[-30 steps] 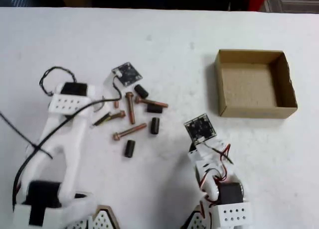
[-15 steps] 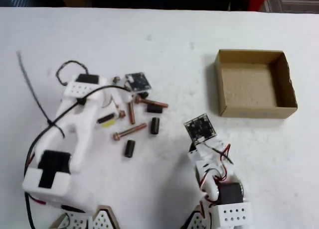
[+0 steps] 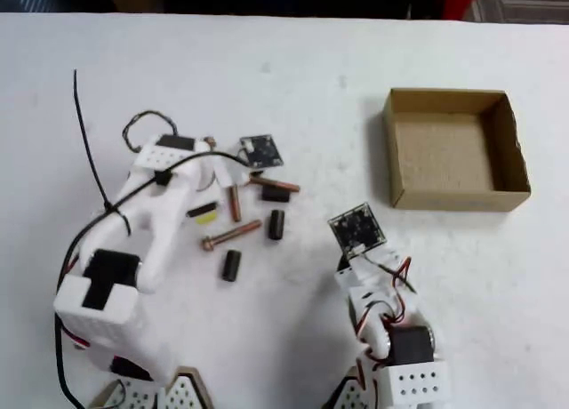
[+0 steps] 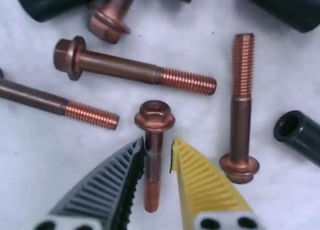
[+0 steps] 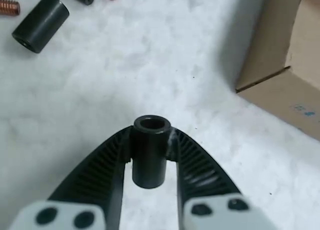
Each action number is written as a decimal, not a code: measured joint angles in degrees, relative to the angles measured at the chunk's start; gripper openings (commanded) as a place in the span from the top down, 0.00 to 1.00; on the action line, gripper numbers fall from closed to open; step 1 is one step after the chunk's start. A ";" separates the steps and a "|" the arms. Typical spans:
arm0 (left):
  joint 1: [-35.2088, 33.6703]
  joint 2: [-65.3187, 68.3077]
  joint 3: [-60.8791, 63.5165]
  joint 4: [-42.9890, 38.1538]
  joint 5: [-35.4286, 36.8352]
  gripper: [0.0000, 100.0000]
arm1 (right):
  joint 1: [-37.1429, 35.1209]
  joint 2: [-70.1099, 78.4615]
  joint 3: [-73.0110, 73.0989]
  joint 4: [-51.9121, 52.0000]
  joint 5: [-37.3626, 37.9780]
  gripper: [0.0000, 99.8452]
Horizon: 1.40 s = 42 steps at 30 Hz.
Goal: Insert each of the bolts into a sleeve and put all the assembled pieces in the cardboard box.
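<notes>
Left claw (image 4: 157, 150): low over the table, its grey finger (image 4: 107, 185) and yellow finger (image 4: 205, 185) narrowed around a copper bolt. The grey one lies against the shank and a thin dark gap shows on the yellow side, so it is not quite clamped.
Straddled bolt (image 4: 154, 117): lies lengthwise between the two fingers, flanged head just past the tips and threaded end back toward the wrist.
Just ahead of the left claw: a crosswise bolt (image 4: 132, 70) lies beyond the straddled bolt's head, close to it but apart.
Grey finger's side: a third bolt (image 4: 60, 102) points its threaded end toward the straddled bolt's head without touching it.
Yellow finger's side: a fourth bolt (image 4: 240, 105) lies roughly parallel to the straddled one, head nearest the claw. Farther out on that side lies an open-ended black sleeve (image 4: 299, 135).
Farther ahead of the left claw: a fifth bolt (image 4: 111, 17) sits beside another dark sleeve (image 4: 55, 2).
Right claw (image 5: 150, 142): its two black fingers are closed against the sides of a black sleeve, gripping it.
Held sleeve (image 5: 149, 152): clamped between the fingertips, its open bore facing the wrist camera.
Ahead of the right claw, to one side: a loose sleeve (image 5: 41, 22) lies on its side, well apart.
Ahead of the right claw, to the other side: the cardboard box (image 5: 260, 45), nearer than the loose sleeve, with nothing inside it in the high view.
Table (image 5: 150, 65): white, under both claws and every loose part.
</notes>
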 measured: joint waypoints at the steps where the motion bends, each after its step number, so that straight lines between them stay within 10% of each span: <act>1: 0.00 0.53 0.00 -0.62 -0.53 0.87 | 0.00 0.00 0.00 0.00 0.00 0.98; 42: 1.32 9.32 -8.70 4.22 -1.67 0.98 | 0.00 0.00 0.00 0.00 0.00 0.98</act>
